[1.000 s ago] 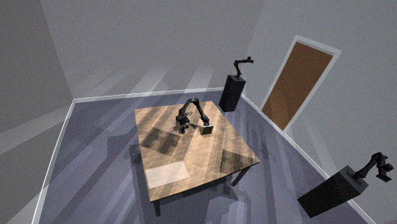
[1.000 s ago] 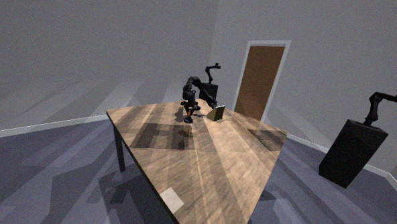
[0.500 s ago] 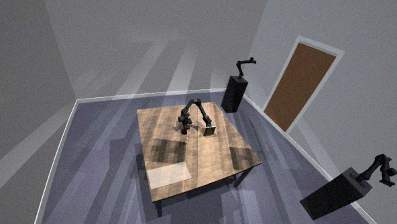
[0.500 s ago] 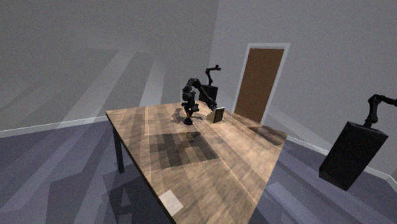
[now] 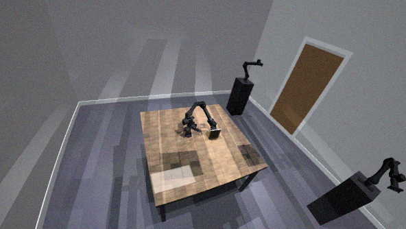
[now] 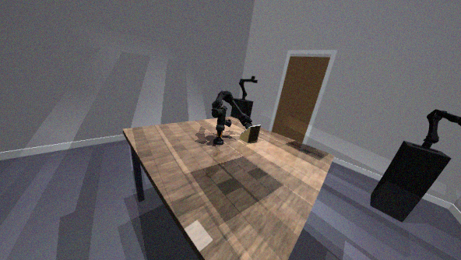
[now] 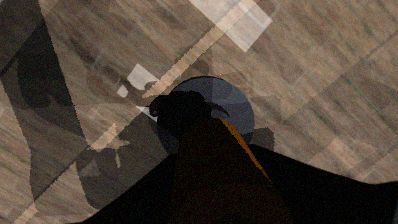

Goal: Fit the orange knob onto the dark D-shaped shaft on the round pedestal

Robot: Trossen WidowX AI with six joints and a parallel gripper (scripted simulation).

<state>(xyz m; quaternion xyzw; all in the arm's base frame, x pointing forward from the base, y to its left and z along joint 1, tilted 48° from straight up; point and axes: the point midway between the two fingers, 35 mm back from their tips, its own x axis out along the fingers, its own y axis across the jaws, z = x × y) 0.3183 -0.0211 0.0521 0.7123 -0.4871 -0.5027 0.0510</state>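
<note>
Over the pedestal [image 5: 187, 134] [image 6: 218, 142] [image 7: 235, 102], the jaws [image 6: 219, 132] pinch the knob [image 6: 219, 134] [image 7: 245, 150]. It should turn slowly, pressing lightly, until flats agree.

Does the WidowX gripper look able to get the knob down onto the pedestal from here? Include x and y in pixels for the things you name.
Probably: the gripper grips the orange knob [image 7: 247, 151] right over the round pedestal [image 7: 235, 102]; the hidden flat's alignment remains uncertain.

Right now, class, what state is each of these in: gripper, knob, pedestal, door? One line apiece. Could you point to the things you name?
Gripper [image 5: 188, 131] [image 6: 219, 133] [image 7: 212, 156]: shut on the knob.
Orange knob [image 7: 245, 149]: gripped, at the pedestal; whether fully seated, cannot tell.
Round pedestal [image 5: 187, 135] [image 6: 218, 142] [image 7: 235, 102]: standing on the table [image 5: 219, 154] [image 6: 156, 156].
Door [image 5: 306, 87] [image 6: 301, 93]: closed.
</note>
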